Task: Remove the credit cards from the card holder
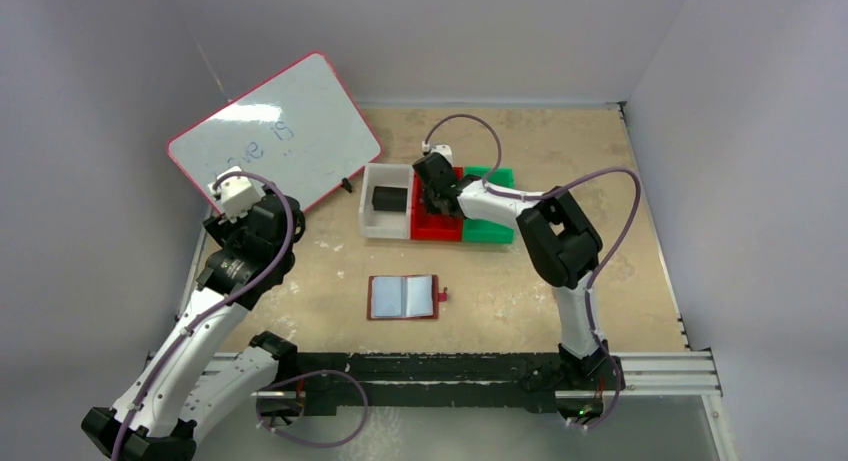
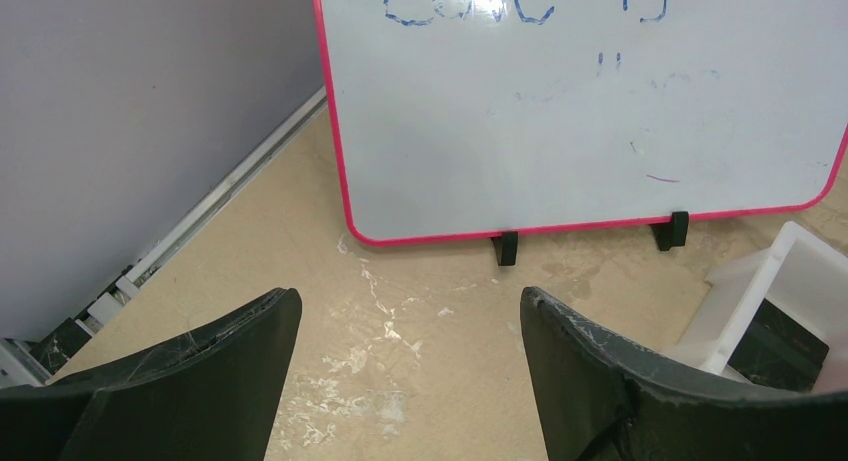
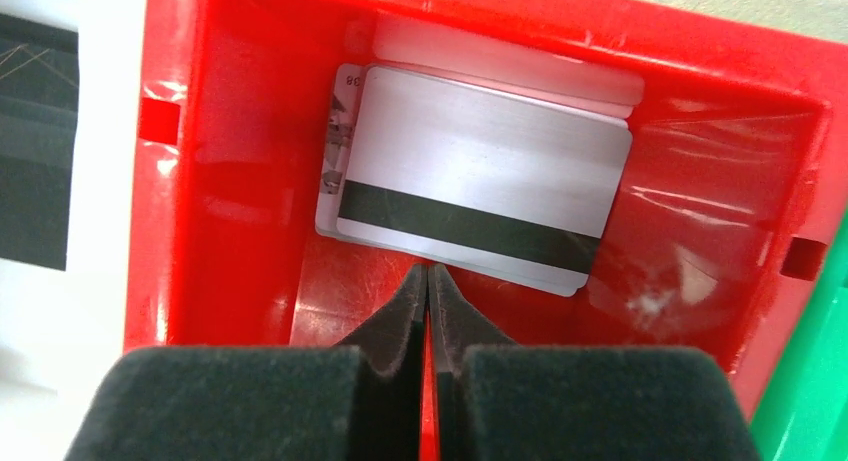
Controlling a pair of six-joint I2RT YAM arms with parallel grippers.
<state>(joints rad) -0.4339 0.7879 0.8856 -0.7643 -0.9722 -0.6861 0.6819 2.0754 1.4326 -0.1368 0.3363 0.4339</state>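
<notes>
Looking down past the right gripper (image 3: 428,276), we see its two dark fingers pressed together with nothing between them, their tips just beside the near edge of a small stack of credit cards (image 3: 480,181). The stack lies flat on the floor of a red bin (image 3: 230,181); its top card is silver-grey with a black stripe. We note a white bin (image 3: 100,231) at left and a green bin (image 3: 810,381) at right

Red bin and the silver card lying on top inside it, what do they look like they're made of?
Red bin: probably moulded plastic, glossy; its walls carry sharp light reflections and fine scratches. Silver card: likely thin plastic with a brushed metallic-looking face, streaky sheen, and a dark matte stripe across it; real metal cannot be ruled out.
</notes>
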